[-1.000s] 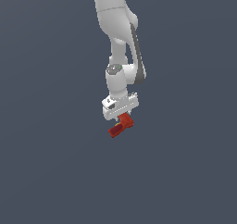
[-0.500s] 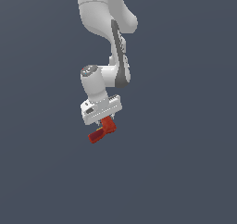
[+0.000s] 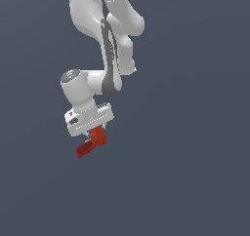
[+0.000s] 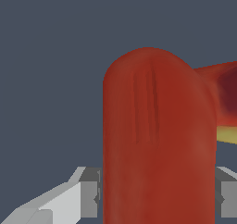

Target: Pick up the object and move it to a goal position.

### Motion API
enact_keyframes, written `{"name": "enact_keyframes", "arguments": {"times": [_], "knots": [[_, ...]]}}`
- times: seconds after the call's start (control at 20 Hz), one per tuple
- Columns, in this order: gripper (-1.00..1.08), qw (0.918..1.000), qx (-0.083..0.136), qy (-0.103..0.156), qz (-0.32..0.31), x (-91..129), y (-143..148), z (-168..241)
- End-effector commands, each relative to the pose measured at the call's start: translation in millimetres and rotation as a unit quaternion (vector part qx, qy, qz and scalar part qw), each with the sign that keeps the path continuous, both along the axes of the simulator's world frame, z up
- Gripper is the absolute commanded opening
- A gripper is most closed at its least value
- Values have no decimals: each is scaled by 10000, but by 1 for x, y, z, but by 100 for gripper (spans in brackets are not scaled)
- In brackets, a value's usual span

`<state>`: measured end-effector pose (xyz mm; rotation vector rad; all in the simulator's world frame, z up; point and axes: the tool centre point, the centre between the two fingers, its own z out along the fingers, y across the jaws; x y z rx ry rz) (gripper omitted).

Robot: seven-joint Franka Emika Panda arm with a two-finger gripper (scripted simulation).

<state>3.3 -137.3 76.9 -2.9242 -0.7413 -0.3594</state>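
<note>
The object (image 3: 91, 142) is a small red elongated piece, hanging in the air under the white gripper (image 3: 95, 130) of the arm. Its thicker end sits up between the fingers and its narrower end sticks out down toward the exterior view's left. The gripper is shut on it. In the wrist view the object (image 4: 157, 140) fills the middle of the picture as a rounded red body, with a grey finger (image 4: 88, 193) pressed on each side and a yellowish patch at the picture's edge. No goal marker shows in either view.
The white arm (image 3: 105, 40) reaches down from the top of the exterior view. Plain dark grey-blue ground lies behind and below everything.
The arm has carried the object toward the exterior view's left and slightly lower, and the wrist has tilted. The grip on the object is unchanged.
</note>
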Motion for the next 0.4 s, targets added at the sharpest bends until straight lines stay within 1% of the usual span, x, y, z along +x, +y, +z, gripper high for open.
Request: {"name": "enact_keyframes", "arguments": {"times": [0.0, 0.35], "knots": [[-100, 10000, -7, -20, 10, 7, -9, 5], [-100, 10000, -7, -20, 10, 12, -18, 7]]}}
